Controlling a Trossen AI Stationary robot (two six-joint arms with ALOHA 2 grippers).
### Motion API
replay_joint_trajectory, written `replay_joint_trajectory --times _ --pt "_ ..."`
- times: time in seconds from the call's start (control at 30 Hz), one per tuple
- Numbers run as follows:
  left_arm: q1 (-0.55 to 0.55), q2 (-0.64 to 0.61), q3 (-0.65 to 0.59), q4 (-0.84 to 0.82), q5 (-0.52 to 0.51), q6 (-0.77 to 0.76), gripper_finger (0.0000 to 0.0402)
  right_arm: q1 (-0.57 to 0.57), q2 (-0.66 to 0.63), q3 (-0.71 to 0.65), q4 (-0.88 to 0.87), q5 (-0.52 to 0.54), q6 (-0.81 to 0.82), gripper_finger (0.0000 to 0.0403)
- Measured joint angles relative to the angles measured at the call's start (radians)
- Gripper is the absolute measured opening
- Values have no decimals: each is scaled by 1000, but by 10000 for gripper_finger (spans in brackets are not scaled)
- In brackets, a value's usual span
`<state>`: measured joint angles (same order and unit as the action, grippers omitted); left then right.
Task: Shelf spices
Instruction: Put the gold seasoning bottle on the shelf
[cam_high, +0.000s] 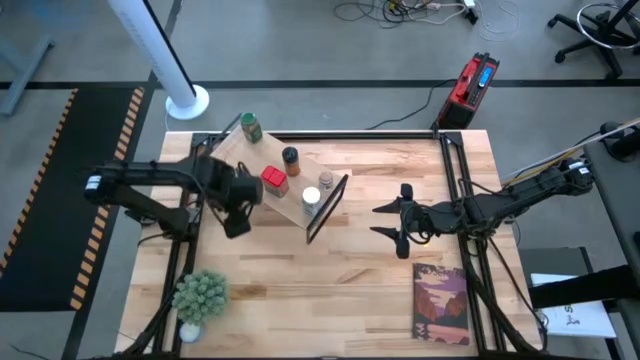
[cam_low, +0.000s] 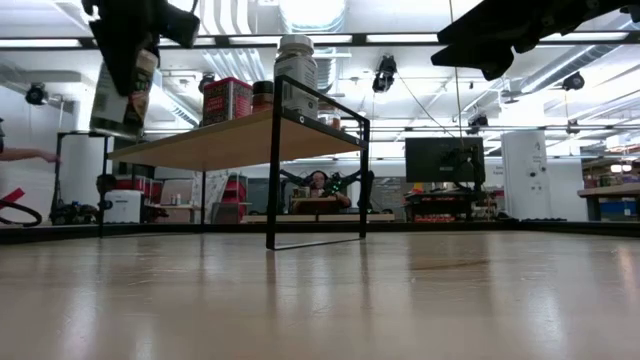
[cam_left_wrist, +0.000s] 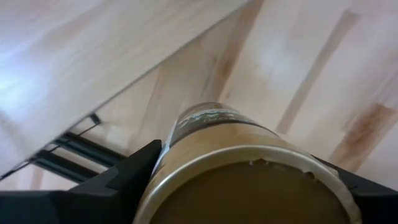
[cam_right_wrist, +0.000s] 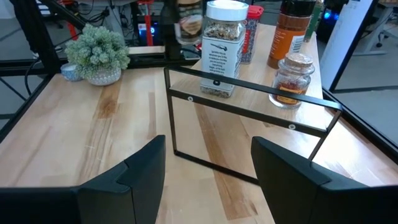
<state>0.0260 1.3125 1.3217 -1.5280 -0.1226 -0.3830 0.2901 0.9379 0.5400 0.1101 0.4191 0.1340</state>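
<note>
Left gripper (cam_left_wrist: 249, 186) jaws pinch the tan-topped jar (cam_left_wrist: 249, 168), label unreadable. Right gripper (cam_right_wrist: 208, 165) jaws spread, facing the shelf (cam_right_wrist: 249, 102). White-lidded jar (cam_right_wrist: 222, 50) print illegible.

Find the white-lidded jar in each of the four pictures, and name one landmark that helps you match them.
High view: white-lidded jar on the shelf's end, beside the black frame.
Low view: top centre, standing above the frame's near corner.
Left wrist view: not in it.
Right wrist view: top centre, on the shelf behind the frame's top bar.
Shared landmark: the black frame.
</note>
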Motion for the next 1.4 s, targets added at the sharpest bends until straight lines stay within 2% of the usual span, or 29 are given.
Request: replay_joint_trajectory --times 0.27,0.5,0.8,1.2,1.4 --pt "130 -3 -1 -11 41 118 266 0 0 -3 0 0 -6 213" --pt "177 -3 115 -43 46 164 264 0 0 -13 -1 0 -4 213" --pt "258 8 262 -43 -77 235 264 0 0 -13 15 0 -4 213" --pt "533 11 247 3 -73 330 264 0 0 -13 15 0 -4 213" --pt "688 11 223 38 36 343 265 0 0 -13 16 -1 -5 213"
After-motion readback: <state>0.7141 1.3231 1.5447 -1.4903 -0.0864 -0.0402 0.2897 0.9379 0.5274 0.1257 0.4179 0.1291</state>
